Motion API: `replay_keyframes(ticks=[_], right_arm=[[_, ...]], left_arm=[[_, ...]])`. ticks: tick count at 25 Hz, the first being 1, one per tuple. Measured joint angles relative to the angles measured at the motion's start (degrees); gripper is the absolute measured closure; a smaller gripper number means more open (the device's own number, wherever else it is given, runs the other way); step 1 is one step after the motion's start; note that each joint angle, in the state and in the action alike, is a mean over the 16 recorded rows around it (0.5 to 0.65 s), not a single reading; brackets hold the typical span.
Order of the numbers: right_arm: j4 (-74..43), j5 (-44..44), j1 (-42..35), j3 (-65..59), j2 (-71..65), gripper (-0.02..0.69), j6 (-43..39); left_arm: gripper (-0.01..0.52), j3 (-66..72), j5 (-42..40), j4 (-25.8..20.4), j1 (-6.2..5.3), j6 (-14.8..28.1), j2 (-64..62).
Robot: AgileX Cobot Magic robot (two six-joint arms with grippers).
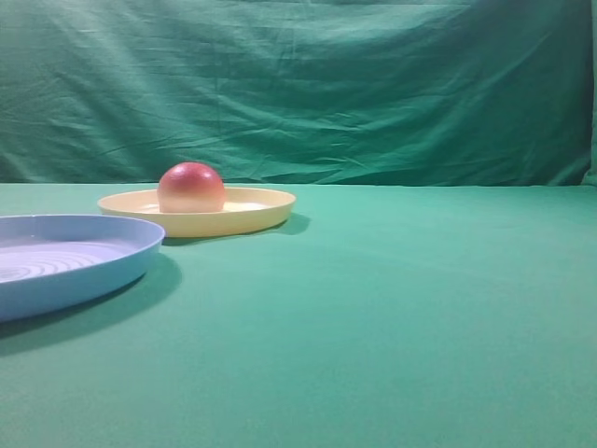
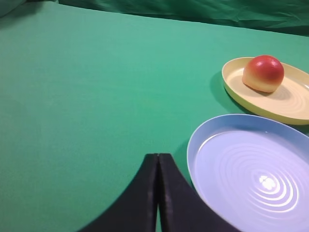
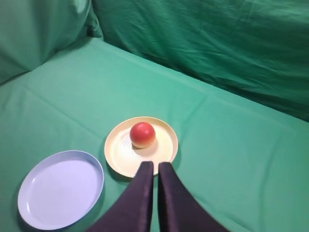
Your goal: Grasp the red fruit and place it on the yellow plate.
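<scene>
The red fruit (image 1: 191,187) sits dome-up on the yellow plate (image 1: 252,217), left of the plate's middle in the exterior view. No gripper shows in that view. In the left wrist view the red fruit (image 2: 263,73) rests on the yellow plate (image 2: 294,104) at the far right, well away from my left gripper (image 2: 158,155), which is shut with nothing in it. From above, the right wrist view has the red fruit (image 3: 142,135) on the yellow plate (image 3: 118,154). My right gripper (image 3: 155,164) hovers over the plate's near rim, shut and holding nothing.
A light blue plate (image 1: 56,271) with ridged rings lies in front and left of the yellow one; this blue plate (image 2: 251,174) is just right of my left fingers, and the blue plate (image 3: 60,193) has nothing on it. Green cloth covers the table and backdrop.
</scene>
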State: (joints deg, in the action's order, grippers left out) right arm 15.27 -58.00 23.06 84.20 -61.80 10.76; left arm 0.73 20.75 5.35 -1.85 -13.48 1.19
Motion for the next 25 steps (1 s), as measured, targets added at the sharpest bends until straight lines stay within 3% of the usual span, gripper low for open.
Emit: replay_keyframes(ticks=[25], right_arm=[[-2.53,36.13,-18.18,-66.9,53.62,0.665,-3.15]], left_arm=[[0.514,0.0,0.0,0.0,0.0,0.0,0.0]])
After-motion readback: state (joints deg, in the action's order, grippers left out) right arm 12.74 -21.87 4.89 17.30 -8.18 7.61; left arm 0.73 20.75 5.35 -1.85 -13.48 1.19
